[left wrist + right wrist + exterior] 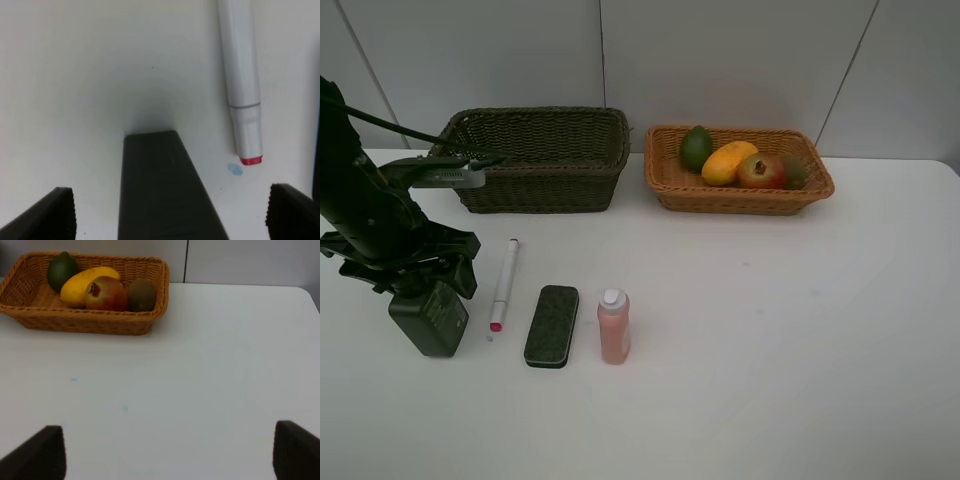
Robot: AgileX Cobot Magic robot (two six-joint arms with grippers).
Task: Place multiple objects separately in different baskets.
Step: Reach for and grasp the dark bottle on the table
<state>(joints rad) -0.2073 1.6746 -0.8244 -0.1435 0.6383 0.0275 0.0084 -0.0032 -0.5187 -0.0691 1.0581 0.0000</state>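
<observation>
Now, your left gripper (170, 212) straddles the pump bottle (428, 318), jaws wide and not touching it. At its three o'clock lie the marker (504, 285), eraser pad (552, 325) and pink bottle (614, 326). Four fruits (740, 165) sit in the orange basket (740, 198) at one o'clock. Your right gripper (172, 455) gapes wide, holding nothing.

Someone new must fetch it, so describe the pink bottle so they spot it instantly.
Find the dark basket at the table's back left; four items lie in a row before it. The pink bottle ends that row on the right, beside the black eraser. It alone is salmon-pink and white-capped.
</observation>
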